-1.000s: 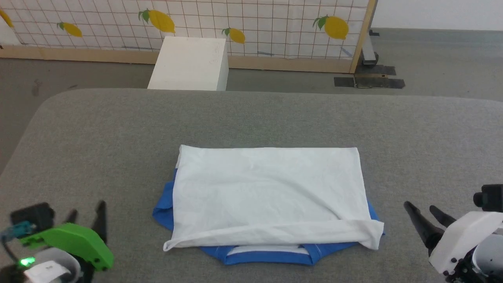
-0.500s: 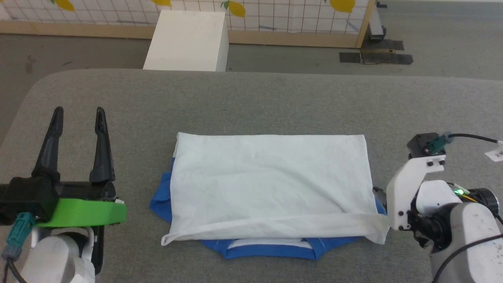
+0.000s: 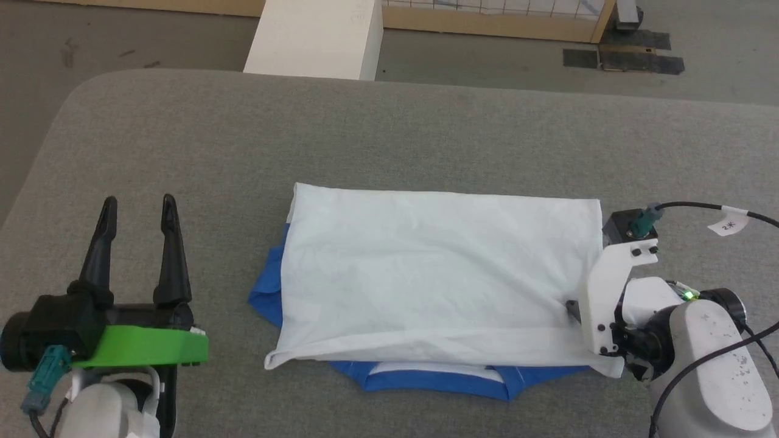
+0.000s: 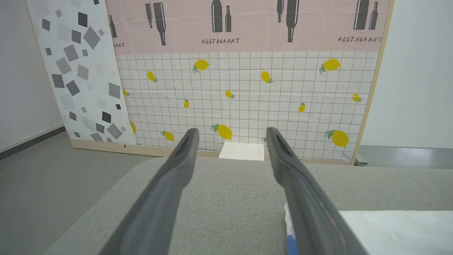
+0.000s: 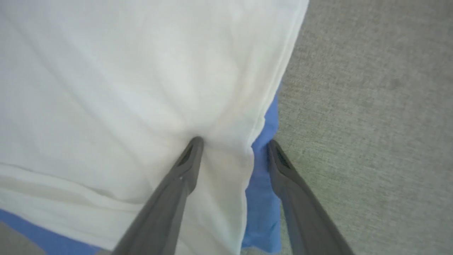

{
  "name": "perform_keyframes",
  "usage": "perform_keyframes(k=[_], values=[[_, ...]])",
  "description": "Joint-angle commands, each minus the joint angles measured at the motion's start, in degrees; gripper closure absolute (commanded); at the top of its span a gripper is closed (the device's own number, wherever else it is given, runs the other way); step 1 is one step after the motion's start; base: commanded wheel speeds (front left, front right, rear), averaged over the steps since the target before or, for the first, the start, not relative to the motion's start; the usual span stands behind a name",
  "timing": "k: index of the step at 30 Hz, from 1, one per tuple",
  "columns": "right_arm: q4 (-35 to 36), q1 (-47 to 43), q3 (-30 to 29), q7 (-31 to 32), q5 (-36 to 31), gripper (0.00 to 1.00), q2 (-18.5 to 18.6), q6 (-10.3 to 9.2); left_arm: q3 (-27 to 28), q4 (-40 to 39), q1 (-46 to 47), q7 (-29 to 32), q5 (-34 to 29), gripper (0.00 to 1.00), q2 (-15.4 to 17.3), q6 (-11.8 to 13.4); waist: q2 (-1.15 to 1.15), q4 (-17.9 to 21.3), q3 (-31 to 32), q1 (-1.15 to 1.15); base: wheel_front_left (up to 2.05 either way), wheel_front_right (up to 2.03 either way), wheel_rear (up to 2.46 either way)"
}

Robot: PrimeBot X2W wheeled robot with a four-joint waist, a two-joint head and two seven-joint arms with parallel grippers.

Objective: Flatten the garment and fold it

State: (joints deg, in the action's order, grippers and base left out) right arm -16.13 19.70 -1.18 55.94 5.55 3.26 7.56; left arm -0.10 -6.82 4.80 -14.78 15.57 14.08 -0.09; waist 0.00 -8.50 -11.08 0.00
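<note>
Head view, left margin: the grey padded surface point(image 3: 426, 134) ends in a rounded far-left corner, with bare floor point(image 3: 122, 36) beyond it.
Lower left: the left gripper point(image 3: 139, 201) hovers over bare grey cover. Its two dark fingers point(image 3: 172, 255) are spread wide, grasp nothing and point toward the far edge.
Room at left: open cover lies between this gripper and the cloth. A broad bare band runs from the cloth's far edge to the far rim.
Centre: the garment point(image 3: 438, 267) lies toward the near side, its white body folded into a rectangle.
Cloth edges: the far and left edges are straight. Blue fabric shows past the left edge, and blue neck trim past the near one. The near white hem forms a loose roll running left to right.
Right near corner: the right gripper point(image 5: 234, 141) straddles the cloth's border with its fingers parted, not clamped. In the right wrist view one tip meets the white cloth at a dimple. The other stands just outside the blue strip, and its contact with the cover cannot be told.
Right margin: grey cover continues to the frame edge, and a tagged cable point(image 3: 700, 210) crosses above it.
Beyond the far rim: a white box point(image 3: 316, 36), a wood-framed panel point(image 3: 487, 12) and dark tape patches point(image 3: 627, 59).
Count: one garment, two grippers, four fingers, one box.
</note>
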Motion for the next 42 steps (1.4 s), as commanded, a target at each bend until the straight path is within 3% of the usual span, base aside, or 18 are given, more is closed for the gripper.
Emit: perform_keyframes(k=[1, 8, 15, 24, 29, 34, 42], values=[[-1.41, -1.39, -0.3, 0.3, 0.53, 1.0, 0.03, -0.08, 0.52, 0.31, -0.75, -0.21, -0.65, 0.0, -0.73, -0.69, 0.0, 0.19, 0.68, 0.0, 0.0, 0.0, 0.0], [2.81, -3.49, -9.11, 2.57, -1.58, 1.0, 6.76, -0.08, 3.53, 0.85, -1.22, -0.21, -3.39, 0.0, -4.21, -3.73, 0.0, 0.56, 2.04, 0.0, 0.0, 0.0, 0.0], [6.7, -4.65, -11.89, 4.5, -2.16, 1.0, 8.73, -0.08, 5.03, 3.3, -2.81, -0.21, -4.97, 0.0, -5.65, -4.89, 0.0, 0.96, 4.17, 0.0, 0.0, 0.0, 0.0], [21.83, -6.16, -1.02, 10.43, 3.35, 1.0, 12.3, -0.08, 6.16, 6.09, -4.92, -0.21, -6.04, 0.0, -6.24, -5.23, 0.0, 1.27, 7.65, 0.0, 0.0, 0.0, 0.0], [27.58, -5.26, 5.59, 12.74, 6.57, 1.0, 12.41, -0.08, 6.06, 6.34, -5.05, -0.21, -6.18, 0.0, -6.65, -5.47, 0.0, 0.51, 7.91, 0.0, 0.0, 0.0, 0.0], [27.1, -2.31, 12.19, 12.58, 7.76, 1.0, 10.92, -0.08, 5.69, 6.65, -4.55, -0.21, -6.13, 0.0, -6.71, -5.87, 0.0, -1.2, 7.16, 0.0, 0.0, 0.0, 0.0], [17.25, 4.81, 21.92, 8.36, 8.03, 1.0, 6.72, -0.08, 4.31, 7.39, -2.62, -0.21, -5.83, 0.0, -7.09, -6.5, 0.0, -5.78, 4.77, 0.0, 0.0, 0.0, 0.0]])
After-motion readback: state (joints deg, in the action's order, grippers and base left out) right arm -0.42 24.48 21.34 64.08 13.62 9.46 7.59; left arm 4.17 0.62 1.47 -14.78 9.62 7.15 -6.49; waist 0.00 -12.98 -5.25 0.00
